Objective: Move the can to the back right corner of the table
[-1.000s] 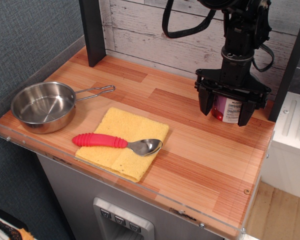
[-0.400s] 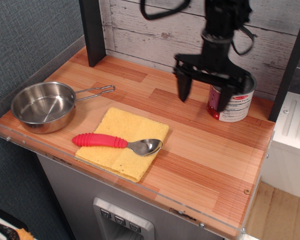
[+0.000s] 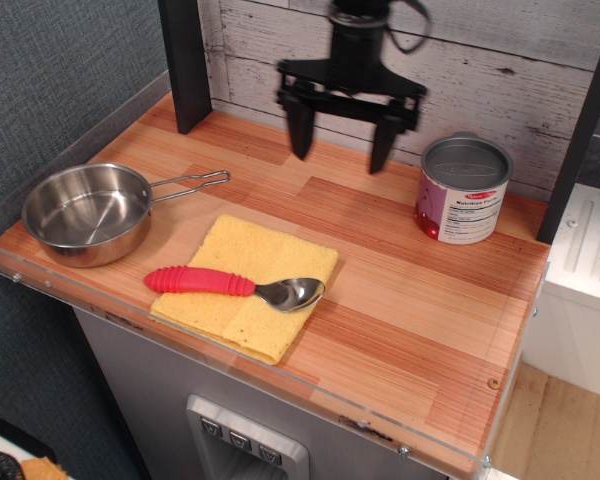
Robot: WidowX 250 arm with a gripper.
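Observation:
The can, grey-topped with a maroon-and-white label, stands upright at the back right of the striped wooden table, close to the rear wall and the right post. My gripper is open and empty. It hangs above the back middle of the table, well to the left of the can and clear of it.
A steel pan with a wire handle sits at the left edge. A yellow cloth lies front centre with a red-handled spoon on it. A black post stands at the back left. A clear acrylic rim runs along the table's edges.
My gripper let go of the can, rose and moved left across the back of the table. The can stays standing at the back right.

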